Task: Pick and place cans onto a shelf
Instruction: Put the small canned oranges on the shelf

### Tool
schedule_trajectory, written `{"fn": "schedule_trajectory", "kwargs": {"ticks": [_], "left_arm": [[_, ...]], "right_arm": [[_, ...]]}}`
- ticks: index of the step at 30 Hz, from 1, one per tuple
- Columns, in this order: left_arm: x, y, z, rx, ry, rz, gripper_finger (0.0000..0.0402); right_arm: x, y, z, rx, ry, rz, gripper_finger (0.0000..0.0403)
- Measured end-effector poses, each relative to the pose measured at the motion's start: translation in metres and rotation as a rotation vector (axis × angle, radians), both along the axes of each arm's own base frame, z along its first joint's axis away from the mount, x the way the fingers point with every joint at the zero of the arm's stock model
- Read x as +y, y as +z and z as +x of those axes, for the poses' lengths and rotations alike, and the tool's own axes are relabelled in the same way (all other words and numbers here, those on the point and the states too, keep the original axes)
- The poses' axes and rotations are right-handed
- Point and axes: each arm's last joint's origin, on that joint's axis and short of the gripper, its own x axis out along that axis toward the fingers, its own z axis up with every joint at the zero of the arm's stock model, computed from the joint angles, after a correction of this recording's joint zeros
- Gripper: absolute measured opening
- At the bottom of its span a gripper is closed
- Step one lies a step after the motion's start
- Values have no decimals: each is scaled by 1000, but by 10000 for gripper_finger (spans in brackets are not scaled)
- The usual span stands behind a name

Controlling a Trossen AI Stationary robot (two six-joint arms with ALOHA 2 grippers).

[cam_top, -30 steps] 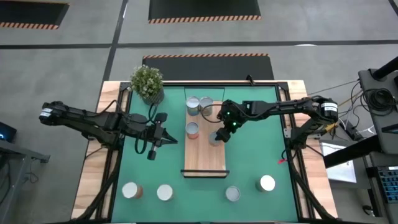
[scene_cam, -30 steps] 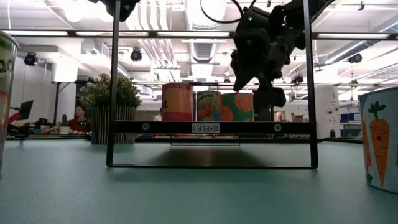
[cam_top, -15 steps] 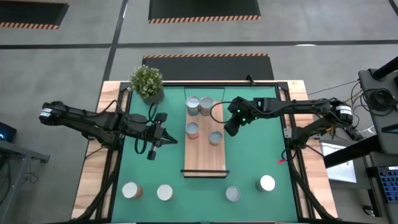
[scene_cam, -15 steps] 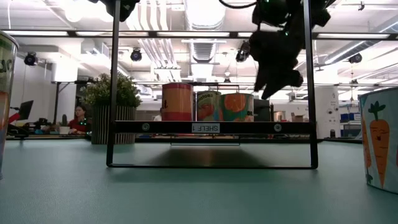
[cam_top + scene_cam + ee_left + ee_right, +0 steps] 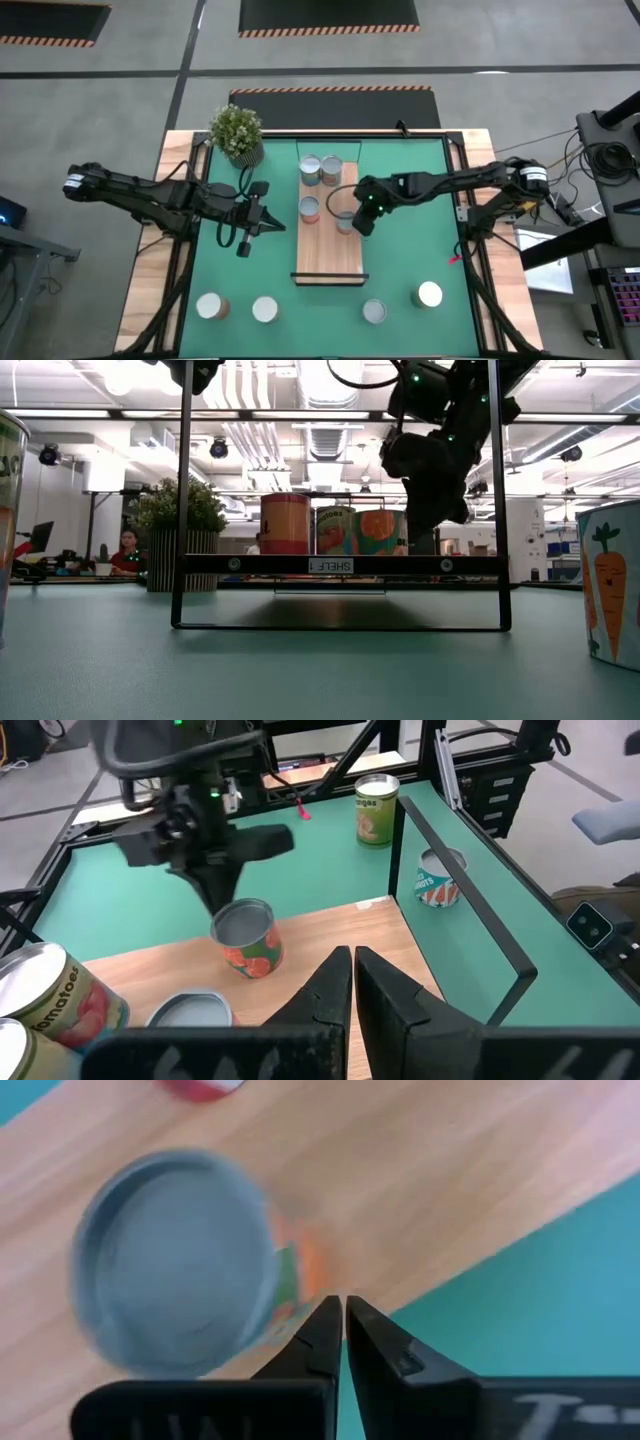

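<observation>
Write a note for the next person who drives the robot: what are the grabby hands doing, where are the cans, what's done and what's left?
Left gripper: shut, empty, waiting over the green mat left of the shelf.
Right gripper: shut, empty, beside the nearest shelf can, not gripping it.
Done: four cans upright on the shelf.
Left: four cans on the mat along the near edge, two near the left corner and two toward the right.

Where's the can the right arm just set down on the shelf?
In the high view, the silver-topped, orange-labelled can stands on the light-wood shelf near its right edge, right of another can, beside the shut right hand.
</observation>
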Motion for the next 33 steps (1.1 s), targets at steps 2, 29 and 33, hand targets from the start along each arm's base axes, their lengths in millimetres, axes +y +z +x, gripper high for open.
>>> {"fn": "schedule_trajectory", "kwargs": {"ticks": [2,29,33], "left_arm": [[0,0,0,0,0,0,0],[0,0,0,0,2,-6,0],[0,0,0,2,8,-19,0]], "right_arm": [[9,1,2,-19,53,9,9],[39,24,21,-213,216,-142,9],[45,25,18,-200,223,-163,9]]}}
